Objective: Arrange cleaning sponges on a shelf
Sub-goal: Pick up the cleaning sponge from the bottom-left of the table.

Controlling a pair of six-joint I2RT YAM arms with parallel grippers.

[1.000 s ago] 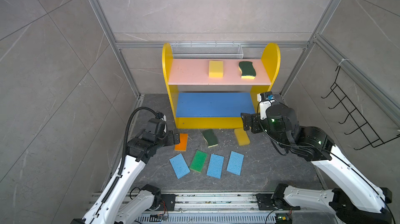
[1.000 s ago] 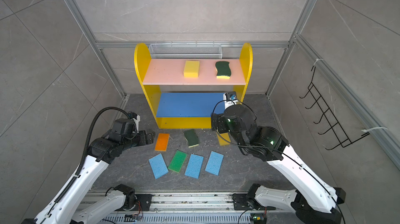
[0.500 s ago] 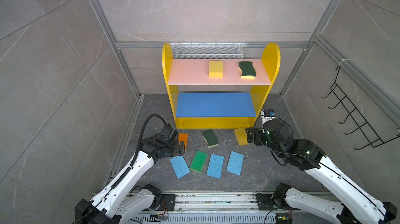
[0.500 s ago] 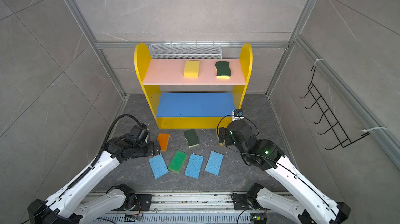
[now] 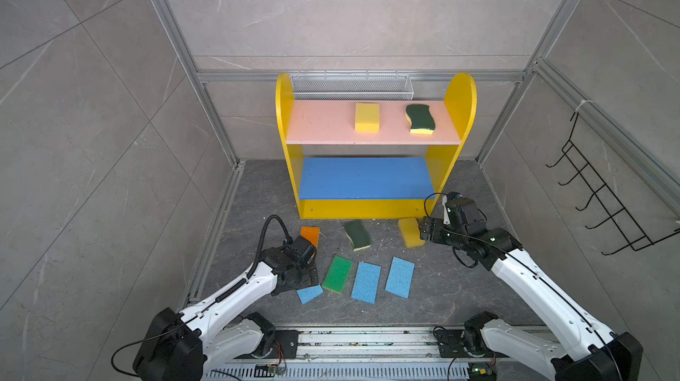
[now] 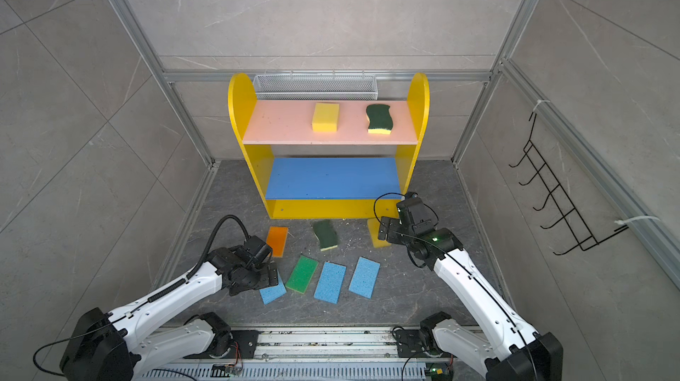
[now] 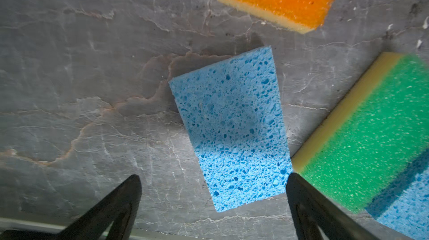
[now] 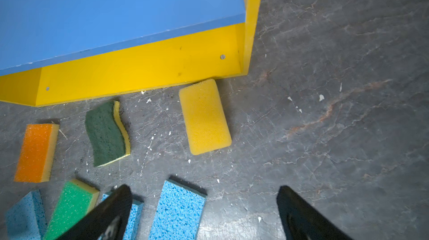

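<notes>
The yellow shelf point(image 5: 460, 110) holds a plain yellow sponge point(image 5: 367, 117) and a wavy dark-green sponge point(image 5: 420, 119) on its pink upper board. On the floor in front lie an orange sponge point(image 5: 310, 235), a wavy green one point(image 5: 356, 234), a yellow one point(image 5: 410, 232), a bright green one point(image 5: 337, 274) and three light blue ones. My left gripper point(image 7: 213, 177) hangs open over the leftmost blue sponge point(image 7: 232, 125), partly covering it in both top views. Beside the floor's yellow sponge point(image 8: 205, 117), my right gripper point(image 8: 203, 188) stands open and holds nothing.
A white mesh basket point(image 5: 351, 86) hangs on the back wall behind the shelf. On the right wall is a black wire hook rack point(image 5: 603, 209). The blue middle board point(image 5: 364, 176) is bare. Aluminium frame rails edge the dark stone floor.
Both arms have come down toward the floor. The left gripper moved from beside the orange sponge to over the leftmost blue one; the right sank next to the yellow sponge.
</notes>
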